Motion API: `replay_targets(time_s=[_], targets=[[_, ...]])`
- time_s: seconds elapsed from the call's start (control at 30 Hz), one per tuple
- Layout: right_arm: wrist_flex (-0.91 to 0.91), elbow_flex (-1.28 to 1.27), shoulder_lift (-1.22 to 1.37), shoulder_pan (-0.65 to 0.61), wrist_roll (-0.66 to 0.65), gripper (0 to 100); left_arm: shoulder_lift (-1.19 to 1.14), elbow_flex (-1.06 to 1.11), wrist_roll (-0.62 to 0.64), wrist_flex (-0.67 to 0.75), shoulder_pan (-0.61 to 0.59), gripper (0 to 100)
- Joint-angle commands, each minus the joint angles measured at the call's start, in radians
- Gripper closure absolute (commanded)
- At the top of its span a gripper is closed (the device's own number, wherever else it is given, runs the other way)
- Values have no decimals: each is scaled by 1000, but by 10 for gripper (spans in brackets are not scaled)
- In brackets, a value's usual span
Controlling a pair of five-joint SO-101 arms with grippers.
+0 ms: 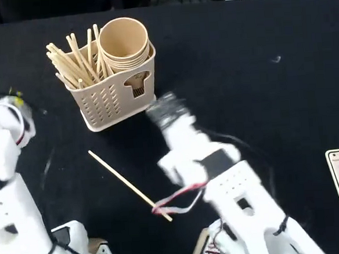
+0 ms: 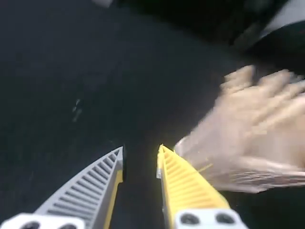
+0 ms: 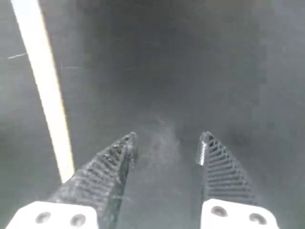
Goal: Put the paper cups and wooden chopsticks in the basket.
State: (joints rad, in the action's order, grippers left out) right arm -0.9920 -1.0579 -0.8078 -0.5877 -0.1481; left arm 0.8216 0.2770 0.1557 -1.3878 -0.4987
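Nearly done. A stack of tan paper cups (image 1: 127, 59) is sitting in the beige perforated plastic basket (image 1: 112, 102), with a bundle of pale wooden chopsticks (image 1: 74, 61) standing in the compartment beside it.

Remaining: one loose wooden chopstick (image 1: 127, 183) is lying on the black surface (image 1: 260, 97), near the basket but apart from it. The right gripper (image 3: 167, 143) is hovering just beside it, fingers spread, holding nothing. The left gripper (image 2: 140, 155) is sitting slightly parted, empty.

Counts: one basket, one cup stack (several rims, exact number unclear), roughly a dozen chopsticks in, one out.
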Motion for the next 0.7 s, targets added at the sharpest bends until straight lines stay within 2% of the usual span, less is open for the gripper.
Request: replay_targets(time_s=[0.0,0.13,0.27,0.47,0.67], targets=[[61,10,33,-239,-9,779,23,288,-9,146,-113,870],[137,65,209,-336,26,779,26,539,-2,334,-183,870],[163,199,441,-390,55,779,26,687,0,457,-188,870],[164,446,743,-423,83,779,26,783,2,525,-216,872],[143,598,954,-367,126,812,26,834,2,586,-294,873]])
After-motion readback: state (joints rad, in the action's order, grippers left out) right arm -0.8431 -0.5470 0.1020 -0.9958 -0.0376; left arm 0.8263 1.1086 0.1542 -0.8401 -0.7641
